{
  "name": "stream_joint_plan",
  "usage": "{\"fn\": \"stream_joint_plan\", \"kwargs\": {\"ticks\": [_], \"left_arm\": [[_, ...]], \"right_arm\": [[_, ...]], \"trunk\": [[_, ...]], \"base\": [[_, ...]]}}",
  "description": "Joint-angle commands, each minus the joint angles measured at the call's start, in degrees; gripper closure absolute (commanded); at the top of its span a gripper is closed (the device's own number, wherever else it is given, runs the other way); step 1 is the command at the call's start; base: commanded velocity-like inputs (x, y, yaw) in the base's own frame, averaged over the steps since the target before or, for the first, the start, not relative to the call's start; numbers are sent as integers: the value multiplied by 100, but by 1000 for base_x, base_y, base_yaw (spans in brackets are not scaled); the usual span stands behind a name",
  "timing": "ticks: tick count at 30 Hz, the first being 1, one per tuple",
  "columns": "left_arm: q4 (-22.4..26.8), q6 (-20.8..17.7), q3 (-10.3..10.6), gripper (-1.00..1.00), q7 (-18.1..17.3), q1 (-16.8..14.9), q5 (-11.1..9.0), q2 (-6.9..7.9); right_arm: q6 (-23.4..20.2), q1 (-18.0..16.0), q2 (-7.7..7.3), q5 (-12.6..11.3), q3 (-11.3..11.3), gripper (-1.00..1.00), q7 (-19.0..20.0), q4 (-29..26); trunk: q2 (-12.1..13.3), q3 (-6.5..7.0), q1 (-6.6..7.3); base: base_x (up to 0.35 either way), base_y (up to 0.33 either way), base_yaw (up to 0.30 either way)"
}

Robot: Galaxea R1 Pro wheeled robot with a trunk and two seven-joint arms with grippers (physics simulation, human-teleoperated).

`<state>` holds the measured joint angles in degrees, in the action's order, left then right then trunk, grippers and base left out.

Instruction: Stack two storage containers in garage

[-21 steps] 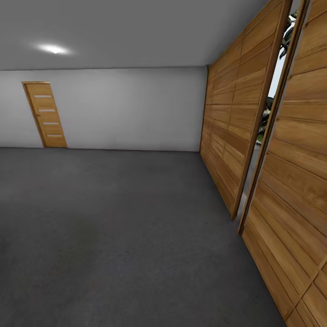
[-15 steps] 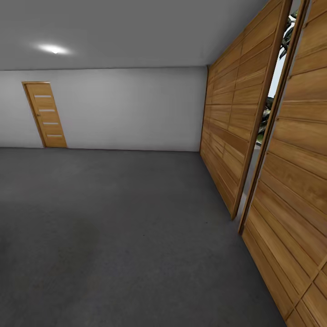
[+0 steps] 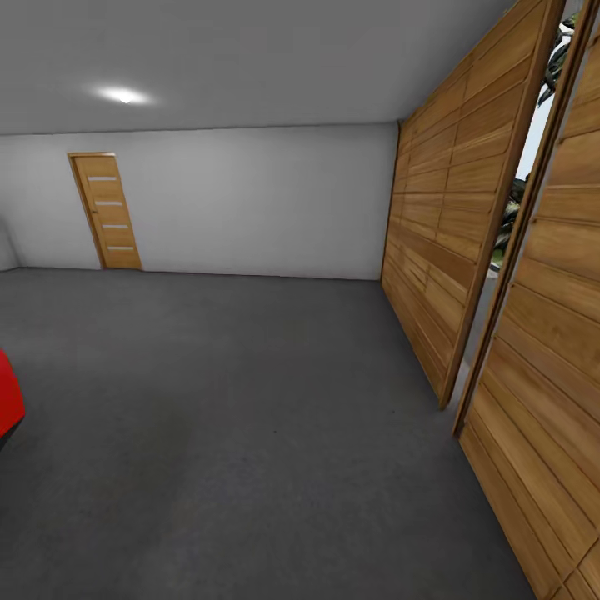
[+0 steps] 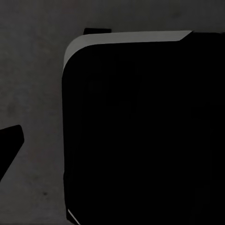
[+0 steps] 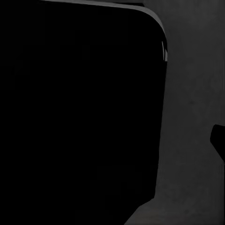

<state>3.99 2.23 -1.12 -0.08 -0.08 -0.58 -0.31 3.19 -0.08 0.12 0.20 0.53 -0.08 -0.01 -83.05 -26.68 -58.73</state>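
Presently, as the head view stands:
Room: the garage, with dark grey concrete floor (image 3: 250, 433), pale grey back wall (image 3: 258, 200) and grey ceiling (image 3: 250, 58) carrying one lit lamp (image 3: 125, 96).
Sliding doors: wooden-plank sliding doors (image 3: 442, 250) along the right side, with a narrow gap between two panels showing greenery (image 3: 523, 196) outside.
Small door: a wooden door (image 3: 106, 212) with pale horizontal slots, set in the back wall towards the left.
Storage container: a sliver of orange-red (image 3: 7, 396) at the left edge, low over the floor; too little shows to tell whether it is a container.
Left claw: a dark fingertip (image 4: 9, 145) over grey floor beside a black rounded body (image 4: 140, 131); spread or pressed together, cannot tell.
Right claw: a dark fingertip (image 5: 219, 138) beside a large black rounded body (image 5: 79, 112); cannot tell.
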Motion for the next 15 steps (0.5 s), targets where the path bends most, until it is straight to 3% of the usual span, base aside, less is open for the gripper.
{"fn": "stream_joint_plan", "kwargs": {"ticks": [1,14,15], "left_arm": [[2,13,-11,-100,-1,-1,-5,-2],[4,13,-11,-100,-1,-1,-10,-30],[5,10,-11,-100,-1,-1,-11,-30]], "right_arm": [[27,-1,1,1,3,-100,-1,1],[445,-1,6,-48,-10,-100,-1,46],[890,-1,6,-47,-9,-100,-1,52]], "trunk": [[-3,-2,0],[-3,10,0],[-3,10,0]], "base": [[0,0,248],[0,0,263],[0,0,267]]}}
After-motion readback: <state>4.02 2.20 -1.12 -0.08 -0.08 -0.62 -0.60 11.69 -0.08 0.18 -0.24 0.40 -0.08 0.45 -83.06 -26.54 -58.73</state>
